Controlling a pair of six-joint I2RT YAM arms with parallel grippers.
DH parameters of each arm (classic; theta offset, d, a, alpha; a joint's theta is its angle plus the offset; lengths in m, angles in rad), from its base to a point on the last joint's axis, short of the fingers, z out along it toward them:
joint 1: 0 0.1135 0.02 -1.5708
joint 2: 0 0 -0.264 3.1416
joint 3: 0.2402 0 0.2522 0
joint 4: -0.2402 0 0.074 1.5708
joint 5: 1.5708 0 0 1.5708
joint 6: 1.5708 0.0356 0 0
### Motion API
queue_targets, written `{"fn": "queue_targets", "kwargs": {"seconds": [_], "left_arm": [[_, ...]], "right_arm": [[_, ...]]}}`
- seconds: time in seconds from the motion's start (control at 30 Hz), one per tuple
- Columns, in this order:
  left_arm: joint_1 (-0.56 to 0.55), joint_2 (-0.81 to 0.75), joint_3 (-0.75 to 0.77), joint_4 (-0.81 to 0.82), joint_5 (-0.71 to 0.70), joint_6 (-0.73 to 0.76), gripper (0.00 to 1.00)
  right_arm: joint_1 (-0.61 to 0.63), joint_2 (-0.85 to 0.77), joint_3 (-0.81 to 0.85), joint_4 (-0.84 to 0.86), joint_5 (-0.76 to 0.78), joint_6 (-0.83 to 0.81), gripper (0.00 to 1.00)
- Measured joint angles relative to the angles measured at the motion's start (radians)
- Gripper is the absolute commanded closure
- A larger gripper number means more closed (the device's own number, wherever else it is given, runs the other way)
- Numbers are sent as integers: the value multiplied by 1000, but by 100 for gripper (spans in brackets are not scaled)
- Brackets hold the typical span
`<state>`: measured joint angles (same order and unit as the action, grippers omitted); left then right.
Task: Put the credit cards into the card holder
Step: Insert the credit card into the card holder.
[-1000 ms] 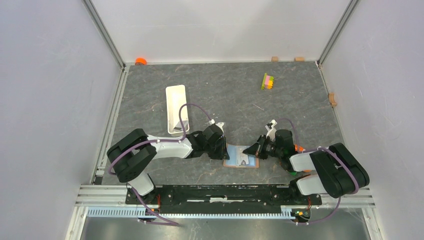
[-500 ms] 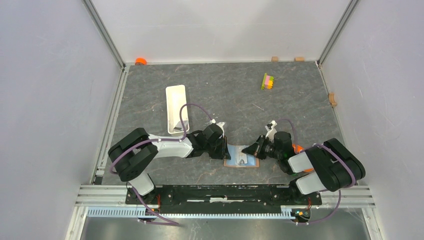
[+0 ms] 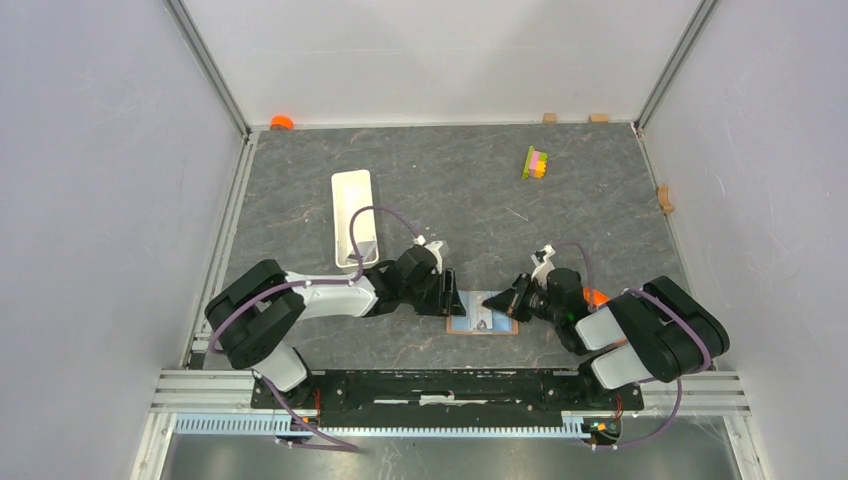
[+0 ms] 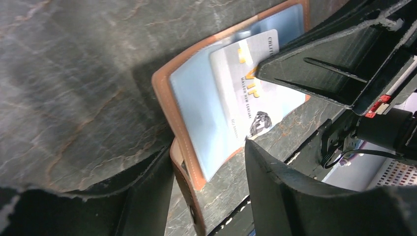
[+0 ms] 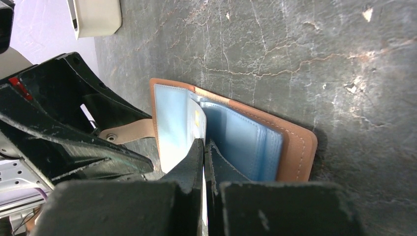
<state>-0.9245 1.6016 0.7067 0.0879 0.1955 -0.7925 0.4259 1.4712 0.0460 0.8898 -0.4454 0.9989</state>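
The right claw (image 5: 204,143), clamped on a credit card (image 4: 241,93), has edged in over the open card holder (image 5: 295,147) on the tabletop (image 3: 450,180), the left claw (image 4: 209,147) now spread astride its edge, so insertion looks underway.

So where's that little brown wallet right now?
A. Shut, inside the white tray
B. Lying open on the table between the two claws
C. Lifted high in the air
B: the card holder lies spread open on the table, between the left gripper and the right gripper.
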Motion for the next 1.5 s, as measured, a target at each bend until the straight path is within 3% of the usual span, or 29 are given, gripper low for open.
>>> {"fn": "queue_targets", "kwargs": {"seconds": [0.33, 0.47, 0.93, 1.23, 1.4, 1.5], "left_arm": [[29, -4, -43, 20, -3, -1, 87], [34, 9, -46, 36, 11, -3, 97], [44, 10, -74, 94, 49, -3, 98], [46, 9, -96, 138, 50, -11, 98], [43, 9, -109, 166, 50, -22, 98], [40, 13, -111, 178, 50, -23, 98]], "right_arm": [[6, -16, 1, -23, 13, -1, 100], [20, -19, 1, -23, 28, 0, 100], [151, 57, 6, 90, 144, 76, 99], [175, 1, 16, 26, 181, 58, 72], [190, -157, 64, -211, 227, -33, 55], [196, -246, 103, -361, 268, -98, 51]]}}
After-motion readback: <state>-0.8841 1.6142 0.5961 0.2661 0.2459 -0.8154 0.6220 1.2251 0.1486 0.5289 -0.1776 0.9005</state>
